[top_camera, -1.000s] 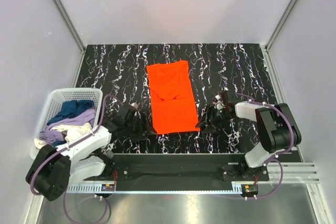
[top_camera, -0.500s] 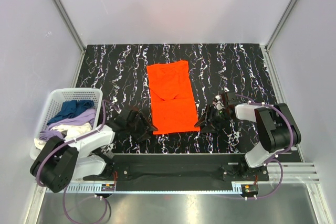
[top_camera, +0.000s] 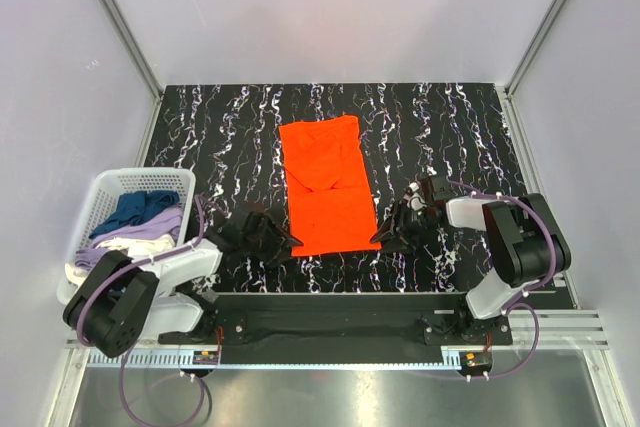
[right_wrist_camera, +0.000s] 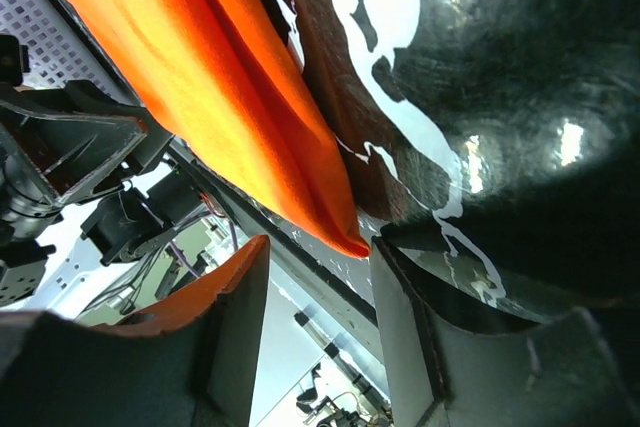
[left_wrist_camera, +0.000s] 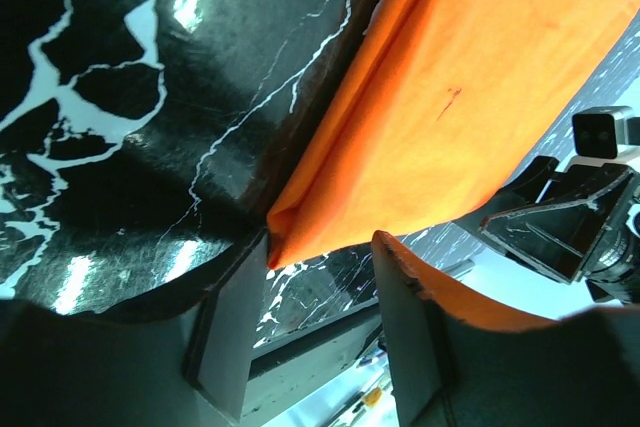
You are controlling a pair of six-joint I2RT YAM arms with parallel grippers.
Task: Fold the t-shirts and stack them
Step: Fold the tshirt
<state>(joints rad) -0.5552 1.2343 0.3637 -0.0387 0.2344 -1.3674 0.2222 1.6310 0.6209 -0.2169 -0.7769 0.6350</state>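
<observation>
Top external view gives us the black marbled table [top_camera: 450, 127] and, on its middle, the orange t-shirt [top_camera: 325, 182], folded into a long strip lying flat. Its long axis runs straight away from the arms, and its near short edge lies between them. At the table's left edge a white basket [top_camera: 100, 192] holds the other t-shirts [top_camera: 140, 219], navy, lavender and cream, well apart from the orange one. The left gripper [top_camera: 276, 241] sits low at the strip's near left corner and the right gripper [top_camera: 388, 231] at its near right corner, so each arm is nearest its own corner and the cloth stretches away ahead of both. In the left wrist view the near left corner [left_wrist_camera: 285, 232] pokes into the gap between the fingers [left_wrist_camera: 232, 332], its tip touching one; the jaws stand apart, not clamped on it. In the right wrist view the near right corner [right_wrist_camera: 340, 232] likewise reaches between spread, unpinching jaws. We judge the coming move is to close on both corners
</observation>
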